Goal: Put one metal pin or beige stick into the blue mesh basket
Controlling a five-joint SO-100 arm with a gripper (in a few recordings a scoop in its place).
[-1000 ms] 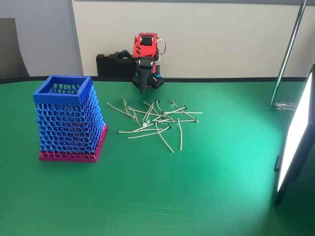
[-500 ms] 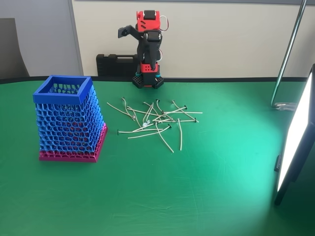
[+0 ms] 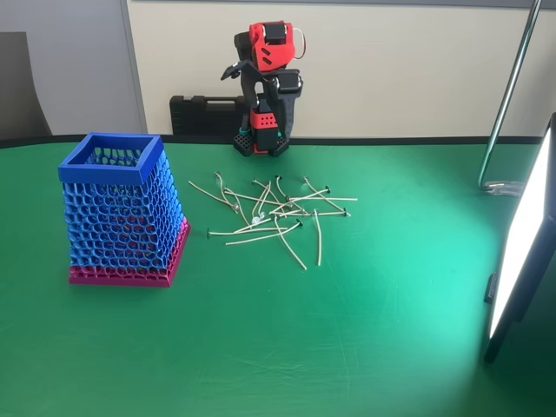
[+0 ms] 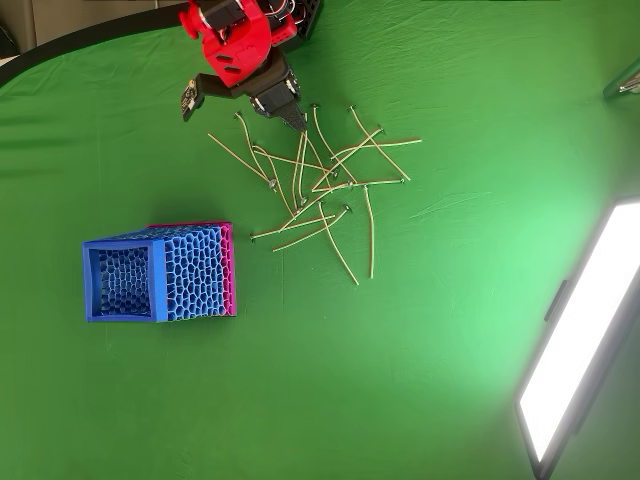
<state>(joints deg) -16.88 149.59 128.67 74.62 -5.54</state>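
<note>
The red and black tool (image 4: 240, 100) hangs above the far edge of the green surface (image 4: 430, 330), its 2 fingers almost shut: their black tips reach over the pile's near edge. It grips nothing. A loose tangle of thin beige pins (image 3: 274, 217) lies just in front of the arm's base, several crossing one another, which crowds any single pin. The blue mesh basket (image 3: 122, 208) stands upright, well apart to the left in the fixed view. A lit panel (image 3: 521, 243) leans at the right edge.
</note>
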